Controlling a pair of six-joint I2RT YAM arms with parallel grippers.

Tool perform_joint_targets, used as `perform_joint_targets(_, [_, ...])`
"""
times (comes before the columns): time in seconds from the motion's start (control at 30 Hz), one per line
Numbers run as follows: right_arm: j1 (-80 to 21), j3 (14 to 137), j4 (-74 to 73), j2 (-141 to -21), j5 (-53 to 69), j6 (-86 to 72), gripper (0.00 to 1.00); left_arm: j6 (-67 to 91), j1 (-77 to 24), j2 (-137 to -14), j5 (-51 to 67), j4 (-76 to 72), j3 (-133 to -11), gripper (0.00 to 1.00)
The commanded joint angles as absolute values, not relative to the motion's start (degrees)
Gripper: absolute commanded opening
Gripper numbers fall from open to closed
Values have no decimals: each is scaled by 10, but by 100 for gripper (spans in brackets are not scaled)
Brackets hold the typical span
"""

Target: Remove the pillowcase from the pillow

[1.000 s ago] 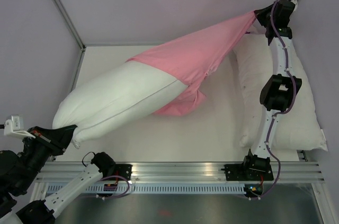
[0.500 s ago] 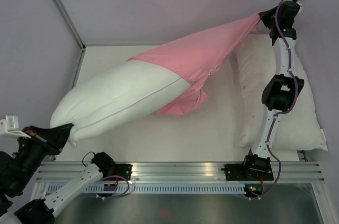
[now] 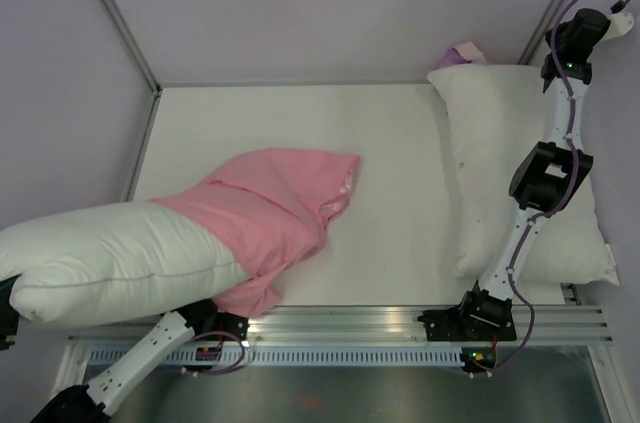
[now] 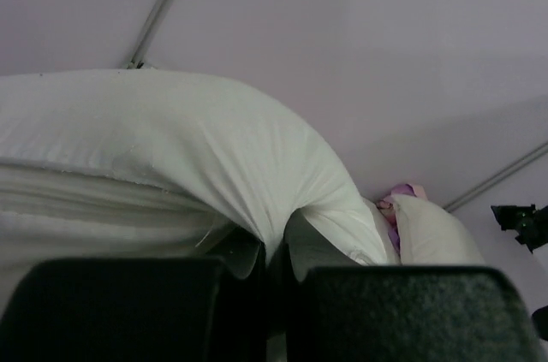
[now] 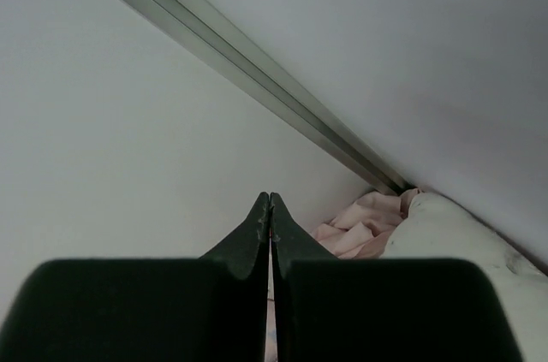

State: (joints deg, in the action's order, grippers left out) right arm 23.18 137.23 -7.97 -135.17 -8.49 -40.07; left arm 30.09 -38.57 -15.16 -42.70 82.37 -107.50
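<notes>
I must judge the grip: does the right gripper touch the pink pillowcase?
Apart. Right wrist view: the right gripper is shut on nothing. Top view: the pillowcase lies across the table, on the end of the pillow.

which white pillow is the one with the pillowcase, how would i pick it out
Start at the near left corner of the table, by the base of the left arm. The pillow there is long and plain white, overhanging the left edge. Unlike the other pillow, bare along the right side under the right arm, its right end wears the pink pillowcase.
</notes>
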Motion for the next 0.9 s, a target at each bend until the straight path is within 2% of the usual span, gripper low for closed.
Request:
perform_joint_targets(0.0, [272,1389,-22,-1348,-143,-415,0,266,-382,-163,-481,882,-1057,2])
perform_joint_targets(0.1, [265,1354,-5,-1326,-113,-402,0,300,-388,-165,-461,882,-992,2])
perform_joint_targets(0.23, [190,1322,6,-1296,-90,-340,0,310,-393,-191,-409,823,-902,2])
perform_joint_targets(0.37, [105,1259,2,-1253,-78,-326,0,272,-393,-214,-267,669,-769,2])
perform_joint_targets(0.53, [-29,1133,-23,-1154,-83,-315,1,263,-393,-271,-95,538,-669,2])
perform_joint_targets(0.63, [-98,1076,-56,-1107,-39,-309,23,276,-393,-301,-50,504,-626,2])
perform_joint_targets(0.67, [-134,1040,-64,-1082,-6,-304,41,279,-393,-302,-42,498,-603,2])
perform_joint_targets(0.73, [-171,1014,-86,-1062,21,-281,55,291,-393,-304,-3,497,-582,2])
perform_joint_targets(0.77, [-191,1001,-114,-1045,25,-249,66,295,-393,-301,21,492,-554,2])
perform_joint_targets(0.87, [-304,963,-181,-1024,-13,-173,80,317,-393,-275,70,490,-495,2])
